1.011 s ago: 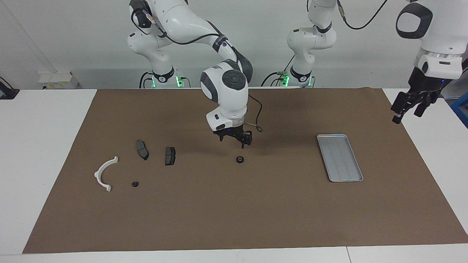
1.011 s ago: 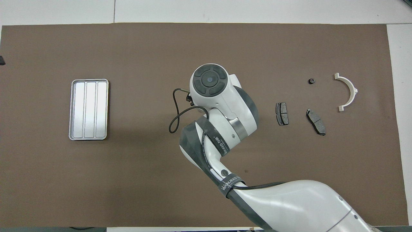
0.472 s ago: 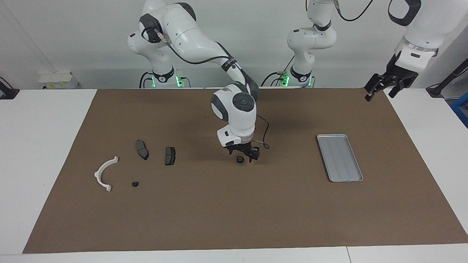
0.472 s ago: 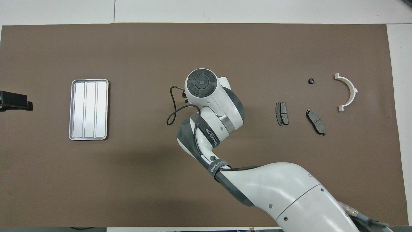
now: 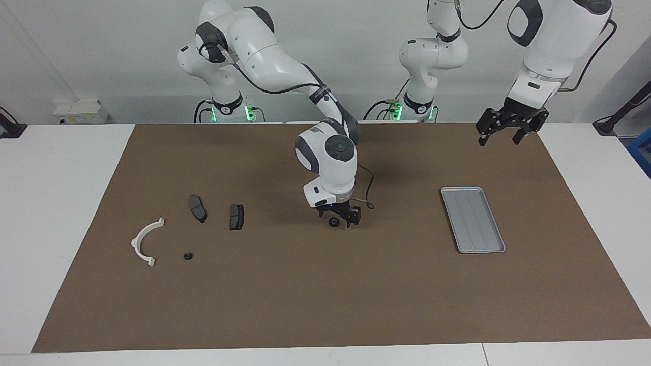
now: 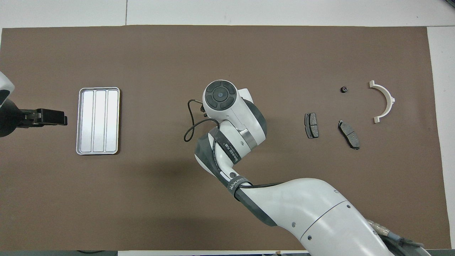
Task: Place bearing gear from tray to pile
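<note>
Bearing gear [image 5: 334, 222], mid-mat between tray [image 5: 496, 249] and pile: we are judging this transfer as barely begun.

Left gripper [image 5: 501, 133]: waiting with jaws apart over the mat's tray end. Brake pads [image 5: 198, 208], [image 5: 236, 216]: lying in the pile. Right gripper [image 5: 339, 219]: standing low, jaws apart and straddling the gear, which is sitting on the mat outside the tray. White bracket [image 5: 146, 241] and a second small gear [image 5: 187, 256]: lying farthest out. We are reckoning that grasp, carry and release remain.
</note>
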Controlling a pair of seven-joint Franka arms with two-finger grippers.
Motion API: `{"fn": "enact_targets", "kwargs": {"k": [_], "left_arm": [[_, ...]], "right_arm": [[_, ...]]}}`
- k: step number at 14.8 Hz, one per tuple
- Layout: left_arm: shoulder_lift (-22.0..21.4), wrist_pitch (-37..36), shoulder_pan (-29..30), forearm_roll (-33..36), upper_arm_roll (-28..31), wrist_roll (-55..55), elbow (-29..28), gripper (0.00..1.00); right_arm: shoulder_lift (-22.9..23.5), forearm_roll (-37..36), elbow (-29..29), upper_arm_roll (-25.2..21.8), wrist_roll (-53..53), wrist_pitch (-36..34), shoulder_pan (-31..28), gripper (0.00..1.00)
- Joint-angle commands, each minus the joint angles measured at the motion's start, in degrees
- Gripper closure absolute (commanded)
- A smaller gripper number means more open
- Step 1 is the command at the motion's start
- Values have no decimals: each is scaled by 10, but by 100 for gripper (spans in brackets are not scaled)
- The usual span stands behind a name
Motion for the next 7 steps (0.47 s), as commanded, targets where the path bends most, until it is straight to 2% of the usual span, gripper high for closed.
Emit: {"fn": "enact_targets", "kwargs": {"k": [1,3,5,6,7], "left_arm": [[-36,38,1,2,6,10,-45,0],[-19,35,3,2,8,9,-25,0],[-16,23,3,2,10,8,-18,0],[-16,21,4,2,11,8,-18,0],[-16,21,4,2,12,7,-19,0]], "right_arm": [[-2,12,-26,2,-28,29,-4,0],[-2,12,-31,2,-28,31,-1,3],[-2,11,-26,2,-28,20,-4,15],[-2,11,-24,2,-29,19,-6,27],[-1,12,-21,2,-29,16,-8,47]]}}
